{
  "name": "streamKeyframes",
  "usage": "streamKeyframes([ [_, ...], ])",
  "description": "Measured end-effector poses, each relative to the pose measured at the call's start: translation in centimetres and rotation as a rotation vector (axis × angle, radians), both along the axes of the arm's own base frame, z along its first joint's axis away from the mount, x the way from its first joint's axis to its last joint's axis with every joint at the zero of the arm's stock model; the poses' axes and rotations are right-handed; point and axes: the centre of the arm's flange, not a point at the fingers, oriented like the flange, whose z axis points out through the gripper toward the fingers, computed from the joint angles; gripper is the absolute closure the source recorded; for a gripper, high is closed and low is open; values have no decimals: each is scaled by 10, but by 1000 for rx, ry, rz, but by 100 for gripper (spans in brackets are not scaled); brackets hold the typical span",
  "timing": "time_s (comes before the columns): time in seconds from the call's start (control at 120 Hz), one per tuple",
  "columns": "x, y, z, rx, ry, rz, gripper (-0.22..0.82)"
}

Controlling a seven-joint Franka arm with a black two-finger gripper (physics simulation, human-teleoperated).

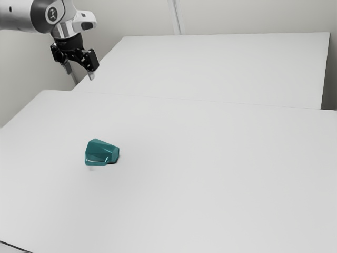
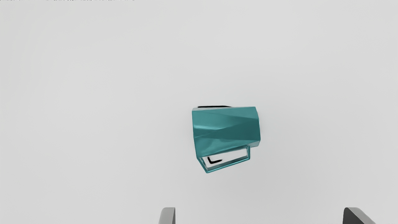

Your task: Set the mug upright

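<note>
Mug point(image 1: 102, 152), glossy, teal and faceted, lies sideways on the smooth, pale tabletop point(image 1: 210, 179) at the exterior view's eight o'clock. Toward its ten o'clock, the claw point(image 1: 79, 74) hangs wide apart.

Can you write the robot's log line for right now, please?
mug: lying on its side, not upright | handle: sticking out | gripper: open, above table
</note>
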Motion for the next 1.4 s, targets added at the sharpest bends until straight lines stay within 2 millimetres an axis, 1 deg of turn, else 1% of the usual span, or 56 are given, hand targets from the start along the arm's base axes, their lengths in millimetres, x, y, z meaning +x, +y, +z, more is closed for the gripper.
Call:
streamKeyframes([
  [0.1,-1,-1,2,-3,-6,-6,2],
  [0.167,-13,-5,10,-23,-29,-11,2],
  [0.225,-26,-9,10,-85,-42,-10,2],
  [0.267,-33,-3,9,-130,-51,7,2],
  [0.283,-35,3,8,-151,-54,23,2],
  [0.308,-39,18,7,-183,-60,56,2],
  [0.4,-57,95,-1,-305,-91,220,2],
  [0.45,-67,127,-9,-372,-104,292,2],
  [0.483,-71,141,-17,-411,-110,324,2],
  [0.525,-75,151,-31,-462,-113,352,2],
  [0.65,-81,167,-74,-593,-117,411,2],
  [0.742,-92,184,-109,-678,-117,470,2],
  [0.783,-96,191,-122,-704,-121,492,2],
  [0.875,-94,204,-148,-738,-123,521,2],
  [1.075,-85,223,-203,-796,-107,538,2],
  [1.192,-85,235,-235,-826,-93,541,2],
  [1.35,-78,235,-277,-870,-65,514,2],
  [1.4,-74,234,-286,-880,-64,501,2],
])
